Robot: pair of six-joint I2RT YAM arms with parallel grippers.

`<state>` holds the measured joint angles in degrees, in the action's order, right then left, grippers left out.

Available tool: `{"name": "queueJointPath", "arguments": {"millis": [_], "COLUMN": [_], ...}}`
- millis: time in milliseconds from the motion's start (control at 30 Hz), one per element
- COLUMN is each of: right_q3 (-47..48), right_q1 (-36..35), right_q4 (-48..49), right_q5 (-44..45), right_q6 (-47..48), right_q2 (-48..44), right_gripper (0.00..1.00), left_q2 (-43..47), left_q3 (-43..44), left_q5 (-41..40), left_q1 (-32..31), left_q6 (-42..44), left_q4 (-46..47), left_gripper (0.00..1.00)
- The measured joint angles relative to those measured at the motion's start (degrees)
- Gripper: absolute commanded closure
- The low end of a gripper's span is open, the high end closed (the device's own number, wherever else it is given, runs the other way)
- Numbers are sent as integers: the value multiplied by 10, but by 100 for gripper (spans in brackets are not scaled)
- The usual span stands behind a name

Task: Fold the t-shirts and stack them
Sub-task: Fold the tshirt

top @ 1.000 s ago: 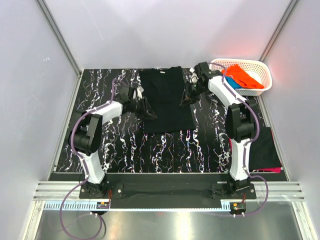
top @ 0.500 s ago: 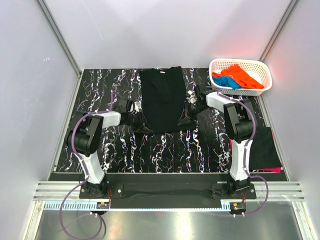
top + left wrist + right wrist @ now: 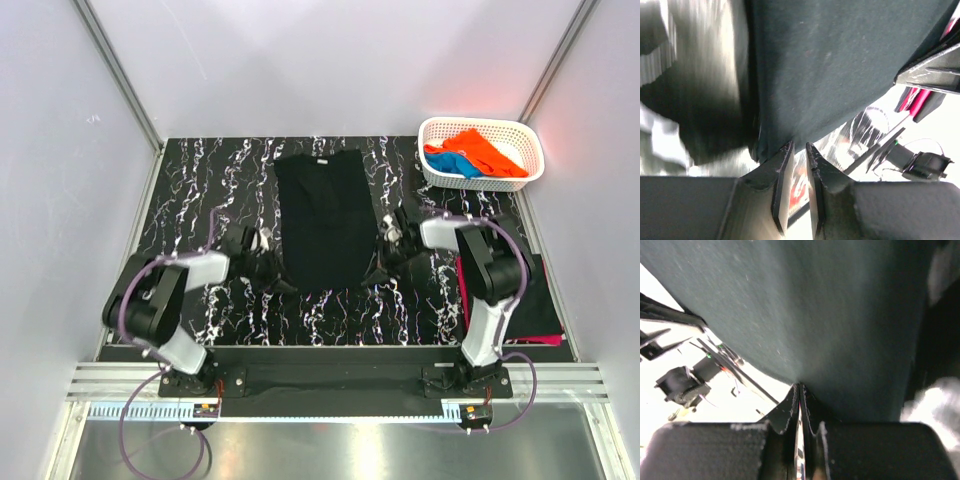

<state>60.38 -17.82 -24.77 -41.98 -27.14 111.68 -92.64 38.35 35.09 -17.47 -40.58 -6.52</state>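
One black t-shirt (image 3: pixel 320 215) lies spread at frame centre, two grippers at its lower corners.
The right gripper (image 3: pixel 800 387) pinches its hem. The left gripper (image 3: pixel 799 147) is narrow, and it holds cloth. Upper right, one basket (image 3: pixel 482 123) holds one orange t-shirt (image 3: pixel 485 150) and one blue t-shirt (image 3: pixel 458 166).

Your black t-shirt (image 3: pixel 322 215) lies flat mid-worktop (image 3: pixel 200 190), sleeves folded in, collar far. An orange shirt (image 3: pixel 485 150) and a blue shirt (image 3: pixel 458 166) sit crumpled far right; a folded black shirt (image 3: pixel 535 295) tops a magenta shirt (image 3: pixel 545 341) near right.
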Motion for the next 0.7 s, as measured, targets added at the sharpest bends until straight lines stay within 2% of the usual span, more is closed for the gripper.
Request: {"name": "queueJointPath", "arguments": {"millis": [100,133,200,267,333,500,567,700], "right_q3": [-75,-92,-123,-132,-120,-17,48,163], "right_q1": [-10,-11,-13,-14,-12,12,30,61], "right_q4": [10,8,6,-1,0,-4,0,8], "right_q5": [11,15,22,27,32,26,21,16], "right_q6": [-19,-25,-36,-44,-44,-42,-42,-42], "right_q2": [-66,-85,-132,-175,-194,-119,-63,30], "right_gripper": [87,79,72,67,67,68,74,79], "left_q2": [66,89,130,165,184,109,54,-48], "left_q3": [-45,-56,-63,-59,-43,56,97,149], "left_q5": [-13,-15,-20,-25,-30,-25,-23,-10], "left_q1": [-13,-18,-23,-23,-23,-16,-9,17], "left_q6": [-7,-9,-15,-17,-18,-17,-17,-33], "left_q4": [-27,-40,-66,-76,-81,-50,-21,42], "left_gripper": [72,68,65,62,62,66,68,70]}}
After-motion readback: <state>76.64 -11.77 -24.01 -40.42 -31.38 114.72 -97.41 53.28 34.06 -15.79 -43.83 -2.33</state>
